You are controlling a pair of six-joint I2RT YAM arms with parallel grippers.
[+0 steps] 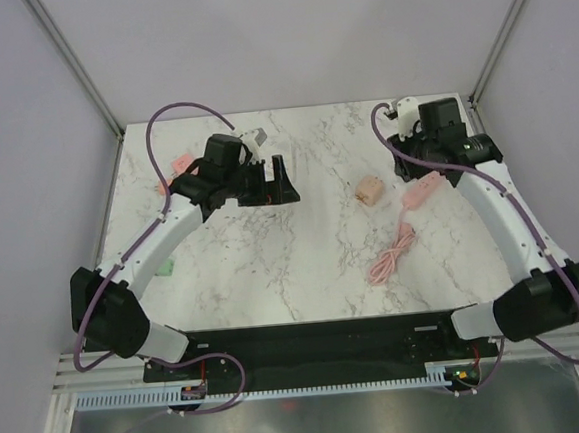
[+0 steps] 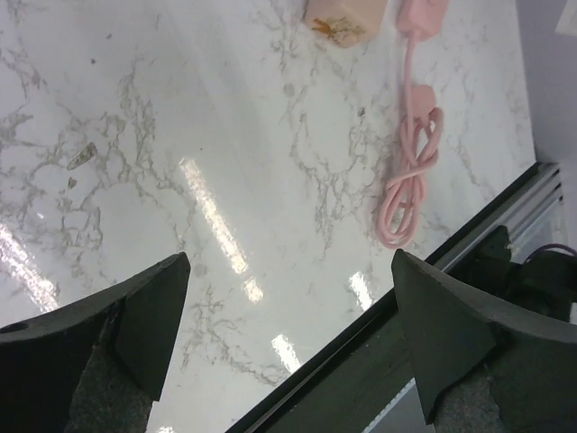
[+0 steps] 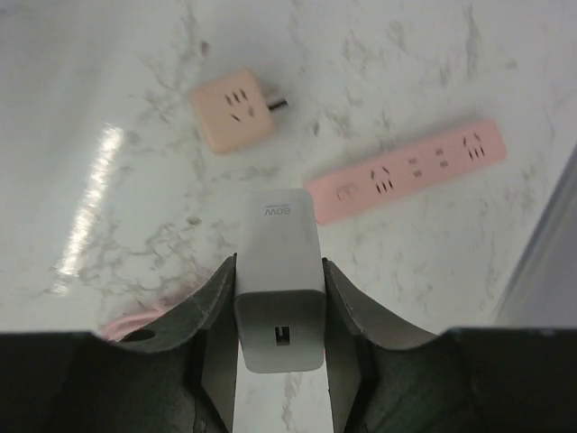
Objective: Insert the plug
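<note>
The marble table (image 1: 303, 266) sat between pale walls (image 1: 285, 36). On it lay a pink power strip (image 3: 406, 171), a cube adapter (image 3: 231, 108) and a coiled cable (image 2: 406, 180). The right gripper (image 3: 278, 266) clamped the white charger (image 3: 278, 234) near the strip, and the left gripper (image 2: 288, 262) gaped empty.
</note>
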